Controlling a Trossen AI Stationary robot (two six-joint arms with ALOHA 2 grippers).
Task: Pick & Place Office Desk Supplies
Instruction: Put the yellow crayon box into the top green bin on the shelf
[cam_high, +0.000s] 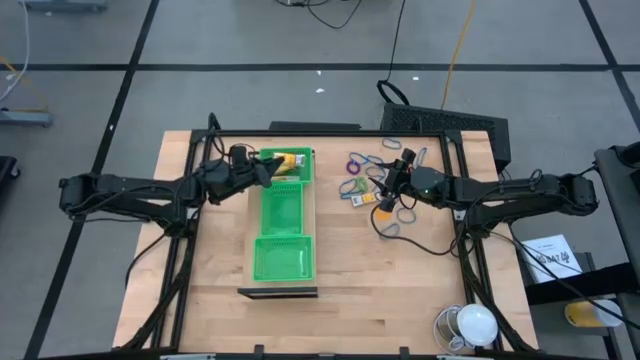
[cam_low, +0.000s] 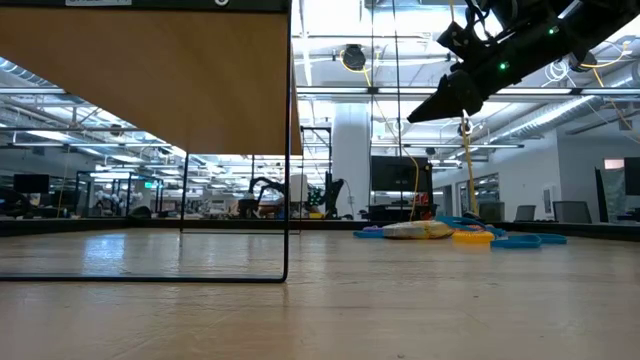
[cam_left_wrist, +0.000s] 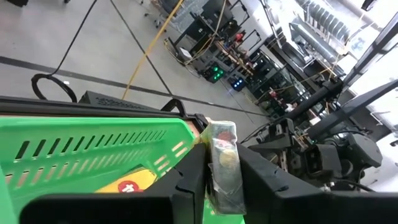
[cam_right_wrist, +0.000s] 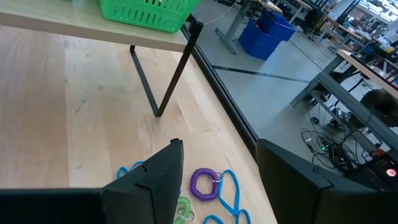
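Observation:
A long green three-compartment tray (cam_high: 283, 215) lies on a raised board on thin black legs (cam_low: 285, 200). My left gripper (cam_high: 265, 172) is over the tray's far compartment, shut on a small clear-wrapped packet (cam_left_wrist: 222, 163). A yellow piece (cam_high: 287, 160) lies in that compartment. The loose supplies (cam_high: 372, 180), blue, purple and green loops with small yellow pieces, lie on the table to the right of the tray. My right gripper (cam_high: 393, 182) hangs open above them, clear of the pile (cam_low: 440, 232). Its wrist view shows a purple coil loop (cam_right_wrist: 204, 183) below the fingers. My left gripper pinches the clear-wrapped packet between its two fingers (cam_left_wrist: 186, 180), on the packet's two long sides (cam_left_wrist: 214, 177). The packet's free end (cam_left_wrist: 222, 134) sticks out past the fingertips. It is lifted clear, just above the green tray's far wall (cam_left_wrist: 93, 155).
A black cable (cam_high: 420, 240) curls on the table near the right arm. A white round object (cam_high: 470, 325) sits at the near right corner. A black box (cam_high: 450, 122) stands at the far edge. Bare wood (cam_high: 370, 290) lies near the tray's right side.

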